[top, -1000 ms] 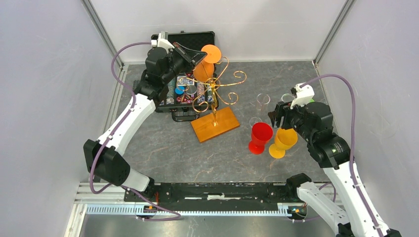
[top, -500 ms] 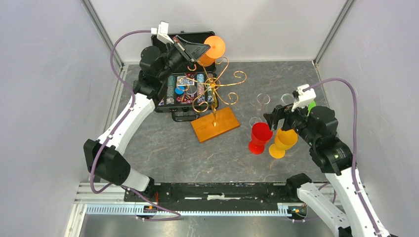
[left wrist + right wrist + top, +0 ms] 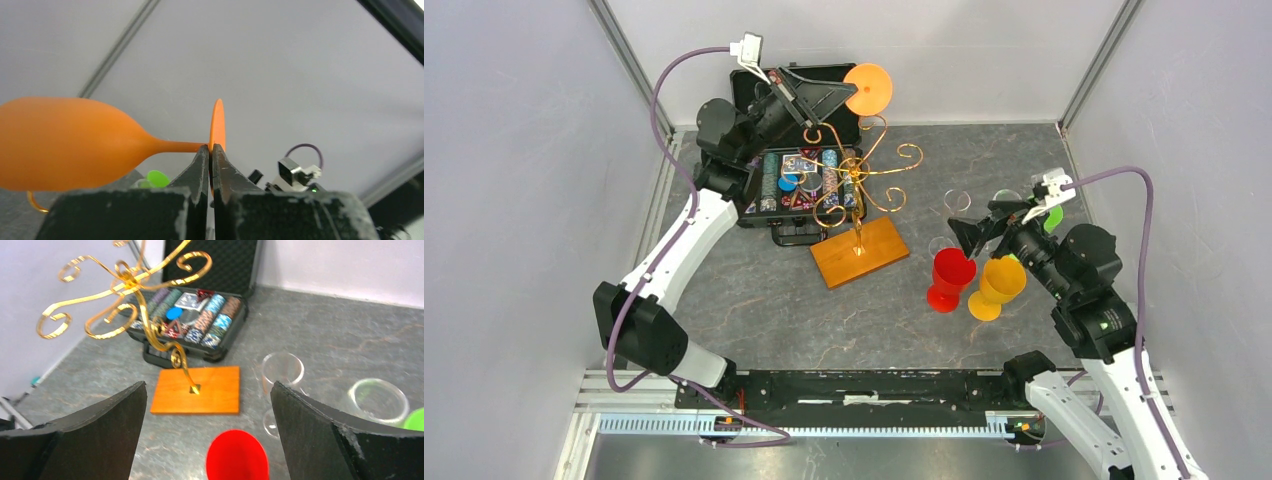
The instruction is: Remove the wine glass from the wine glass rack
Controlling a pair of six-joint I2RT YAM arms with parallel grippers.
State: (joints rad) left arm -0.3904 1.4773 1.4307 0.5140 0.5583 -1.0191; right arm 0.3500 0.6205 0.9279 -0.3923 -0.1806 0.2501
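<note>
The golden wire rack [image 3: 864, 175] stands on its orange-brown wooden base [image 3: 860, 252] mid-table. It also shows in the right wrist view [image 3: 132, 295]. My left gripper [image 3: 849, 97] is shut on the stem of an orange wine glass [image 3: 867, 89], right at its foot, and holds it above and behind the rack, clear of the arms. In the left wrist view the glass [image 3: 65, 145] lies sideways with its bowl to the left of the gripper [image 3: 210, 148]. My right gripper [image 3: 984, 220] is open and empty above the red glass [image 3: 951, 275]; it also shows open in its own wrist view [image 3: 207, 385].
An open black case of chips [image 3: 804, 180] sits behind the rack. A yellow glass [image 3: 996, 285] stands beside the red one. Two clear glasses [image 3: 957, 203] [image 3: 1007, 198] and a green one [image 3: 1052, 217] stand at the right. Walls enclose the table.
My left gripper has lifted the orange glass up and back off the rack, towards the rear wall. My right gripper has risen and tilted away from the yellow glass.
</note>
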